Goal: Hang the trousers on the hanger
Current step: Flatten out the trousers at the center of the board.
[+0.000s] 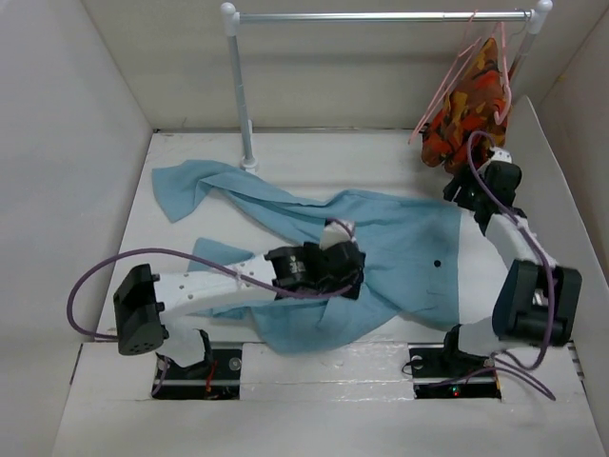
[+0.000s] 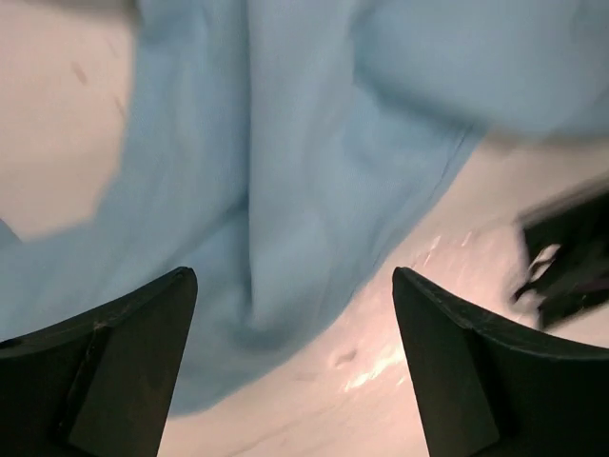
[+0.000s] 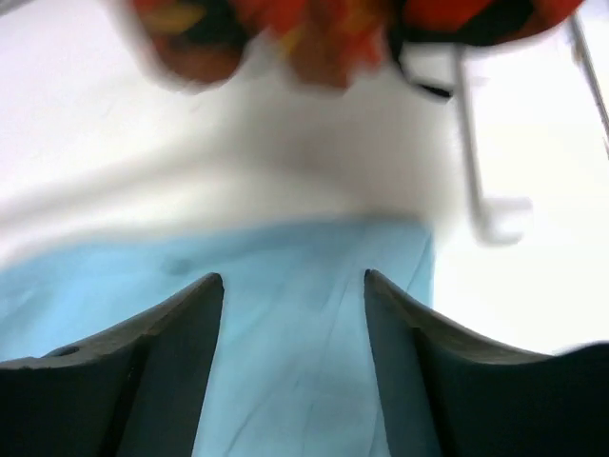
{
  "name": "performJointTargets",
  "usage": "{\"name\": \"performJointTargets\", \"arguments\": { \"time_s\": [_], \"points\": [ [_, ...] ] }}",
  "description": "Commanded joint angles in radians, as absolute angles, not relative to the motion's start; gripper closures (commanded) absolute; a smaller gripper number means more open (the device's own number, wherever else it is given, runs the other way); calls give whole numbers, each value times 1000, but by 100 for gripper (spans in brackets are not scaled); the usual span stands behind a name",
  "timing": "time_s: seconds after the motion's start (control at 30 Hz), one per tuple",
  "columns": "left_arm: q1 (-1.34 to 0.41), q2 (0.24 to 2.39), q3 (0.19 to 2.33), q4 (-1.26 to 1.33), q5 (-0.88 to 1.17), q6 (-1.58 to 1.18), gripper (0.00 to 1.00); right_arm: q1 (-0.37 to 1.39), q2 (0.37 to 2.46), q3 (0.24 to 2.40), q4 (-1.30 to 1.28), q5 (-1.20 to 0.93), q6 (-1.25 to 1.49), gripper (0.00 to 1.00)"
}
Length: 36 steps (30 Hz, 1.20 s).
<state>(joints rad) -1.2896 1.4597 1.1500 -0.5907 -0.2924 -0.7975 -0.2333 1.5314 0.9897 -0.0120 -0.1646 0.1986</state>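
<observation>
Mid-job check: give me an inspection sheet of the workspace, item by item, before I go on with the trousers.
Surface: white table, bare along its far edge.
Job's things: trousers lie spread on the table, legs pointing left; hanger hangs on the rail and looks bare.
Clutter: patterned garment hanging at the rail's right end; nothing else seen.
Tools: left tool open above the trousers' middle; right tool open above their right end; neither holds anything.
Cables: a purple cable loops out from the left arm; another arches off the right arm near the patterned garment.
Surroundings: white walls on three sides.
</observation>
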Motion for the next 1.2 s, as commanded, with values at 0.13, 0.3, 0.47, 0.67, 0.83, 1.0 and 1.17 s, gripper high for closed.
{"name": "performJointTargets", "arguments": {
  "time_s": [0.13,0.3,0.47,0.67,0.83,1.0,1.17],
  "points": [
    [-803,1321,1215,-557,-522,-821,25,69,982,689,-112,-229,215,100],
    [-274,1247,994,-226,-56,-796,40,429,857,588,-181,-301,216,82],
    [-305,1325,1045,-377,-182,-718,43,796,1000,666,-308,-189,172,32],
    [12,1266,818,-348,-63,-752,38,977,1192,741,-298,-124,152,28],
    [176,1186,664,-194,-17,-793,33,1009,1284,739,-258,-109,164,38],
    [186,1251,708,-74,-69,-883,33,1045,1285,669,-245,-120,195,53],
    [186,1489,873,-87,-146,-946,33,1087,1252,624,-294,-103,195,36]
  ]
}}
